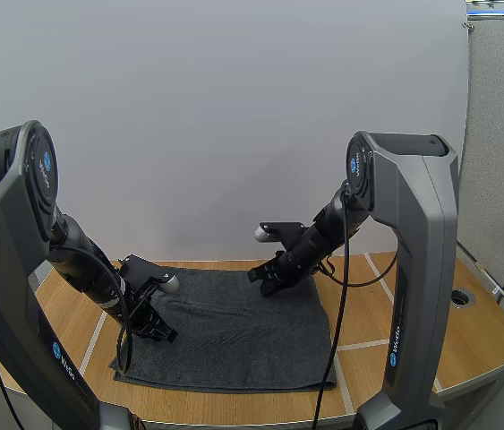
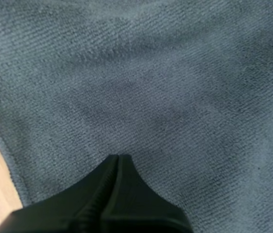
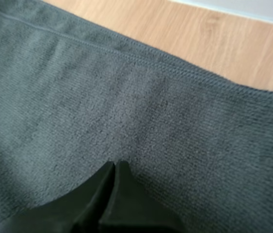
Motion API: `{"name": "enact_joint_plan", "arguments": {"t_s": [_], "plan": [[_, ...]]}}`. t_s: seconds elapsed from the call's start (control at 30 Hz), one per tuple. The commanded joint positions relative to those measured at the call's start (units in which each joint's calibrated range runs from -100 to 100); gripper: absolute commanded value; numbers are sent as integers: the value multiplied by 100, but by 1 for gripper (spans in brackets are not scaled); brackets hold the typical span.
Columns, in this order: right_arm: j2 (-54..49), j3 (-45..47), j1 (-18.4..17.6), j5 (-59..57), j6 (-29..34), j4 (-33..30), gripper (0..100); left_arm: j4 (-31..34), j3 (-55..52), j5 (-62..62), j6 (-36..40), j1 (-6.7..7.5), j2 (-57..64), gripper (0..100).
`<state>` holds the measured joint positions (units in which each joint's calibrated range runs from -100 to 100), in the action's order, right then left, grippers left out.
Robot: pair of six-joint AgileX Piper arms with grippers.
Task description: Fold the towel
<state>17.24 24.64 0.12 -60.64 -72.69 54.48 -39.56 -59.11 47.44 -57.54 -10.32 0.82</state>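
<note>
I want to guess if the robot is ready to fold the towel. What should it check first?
1. Towel spread flat on the table: ok.
2. Left gripper over the towel, near its left edge: ok.
3. Right gripper over the towel, near its far edge: ok.
4. Grippers open, ready to grab: not ok, both are shut on nothing.
5. Tips touching the towel: cannot tell.
</note>
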Motion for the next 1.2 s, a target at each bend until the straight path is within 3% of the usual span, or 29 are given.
{"name": "enact_joint_plan", "arguments": {"t_s": [0.0, 0.4, 0.8, 1.17], "plan": [[281, -22, -57, 653, -36, -28, 0, -50, -13, -97, -119, 2, -32, 0], [293, -22, -57, 1946, -50, -165, 0, 74, -13, 36, -118, 2, -32, 0], [293, -22, -57, 1786, -69, -165, 0, 143, -13, -407, -118, 2, -60, 0], [293, -22, -57, 1800, -69, -165, 0, 235, -27, -372, -98, 2, -807, 0]]}}
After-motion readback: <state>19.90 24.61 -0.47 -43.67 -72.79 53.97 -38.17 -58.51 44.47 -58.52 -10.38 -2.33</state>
